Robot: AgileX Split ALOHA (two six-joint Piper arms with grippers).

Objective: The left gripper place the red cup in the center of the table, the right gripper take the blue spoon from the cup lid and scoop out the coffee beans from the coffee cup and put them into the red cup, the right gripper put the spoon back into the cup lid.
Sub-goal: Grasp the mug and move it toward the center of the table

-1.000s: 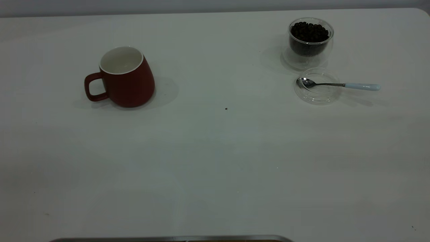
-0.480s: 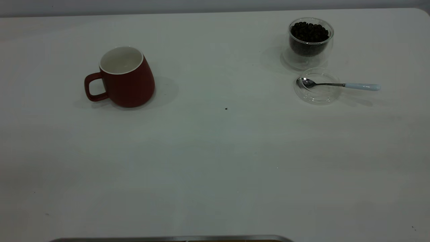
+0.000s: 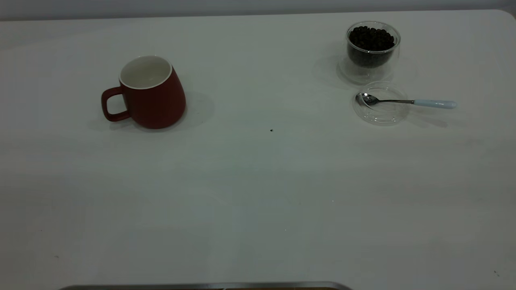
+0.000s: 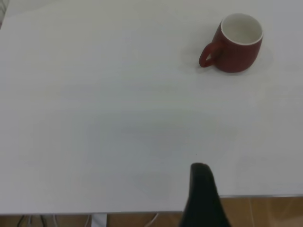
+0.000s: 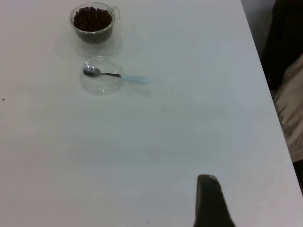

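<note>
Red cup (image 4: 236,43) upright — well apart from left pincer (image 4: 202,194).

No readable text, label or number, as far as these dim views show

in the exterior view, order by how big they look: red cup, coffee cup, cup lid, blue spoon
Largest to smallest, as they look:
1. red cup
2. coffee cup and cup lid: similar width, so unranked; the coffee cup also sits farther from the camera
3. blue spoon: longest across, but by far the thinnest
</note>
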